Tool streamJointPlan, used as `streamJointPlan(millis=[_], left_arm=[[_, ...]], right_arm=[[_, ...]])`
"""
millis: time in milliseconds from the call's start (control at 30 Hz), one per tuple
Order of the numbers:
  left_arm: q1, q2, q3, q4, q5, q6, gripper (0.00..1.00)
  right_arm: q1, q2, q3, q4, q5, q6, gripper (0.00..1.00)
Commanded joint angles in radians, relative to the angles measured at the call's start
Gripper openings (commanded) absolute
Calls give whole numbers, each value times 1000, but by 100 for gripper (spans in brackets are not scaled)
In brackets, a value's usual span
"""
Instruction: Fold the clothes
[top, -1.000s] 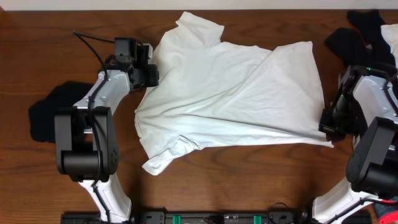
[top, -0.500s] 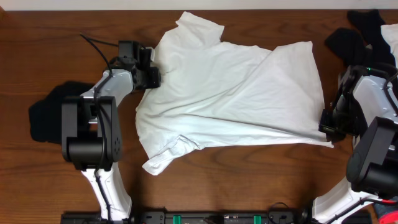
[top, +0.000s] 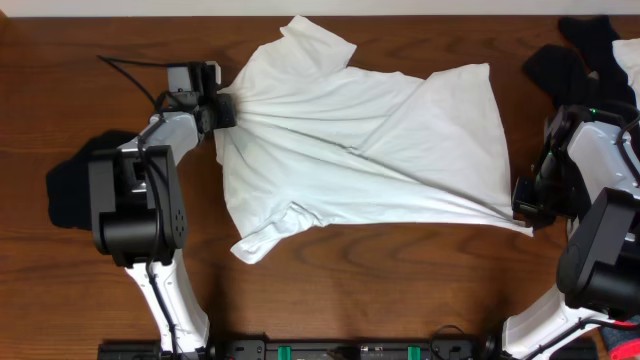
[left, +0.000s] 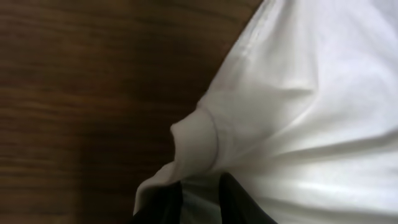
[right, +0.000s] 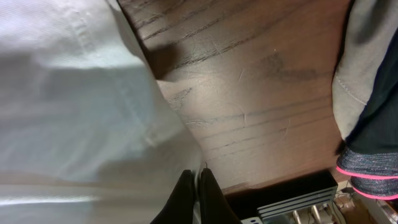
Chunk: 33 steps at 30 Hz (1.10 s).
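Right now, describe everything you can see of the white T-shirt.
The white T-shirt looks like soft, thin knit cotton with stitched hems. It lies mostly flat on the wooden table, creased, one layer folded diagonally across its middle. One short sleeve points to the far edge, the other to the near side. The left gripper pinches its edge, the right gripper its opposite corner, and taut wrinkles fan from both grips.

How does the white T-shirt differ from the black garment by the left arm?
The white T-shirt is spread across the middle; the black garment lies bunched at the left. The left gripper and right gripper pinch the white T-shirt; neither grips the black garment. Both lie on the table.
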Motion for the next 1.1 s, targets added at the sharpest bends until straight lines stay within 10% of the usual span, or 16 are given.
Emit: streamJointPlan(millis=[0,300,567,767,1067], left_arm=[[11,34,-5,2,-39,14,24],[14,-62,61,-165,24,14,26],[36,-365,74,-489,-52,3,50],[64,-414,68,-687,-108,-47,36],[77,-292,-35,-658,-105,-66,43]], right_arm=[[-11,-8,-1,-2,26,18,1],[-11,-8,-1,-2,26,18,1],[-11,-8,-1,-2,26,18,1],[-11,-8,-1,-2,25,18,1],[-11,-8,-1,-2,17,18,1]])
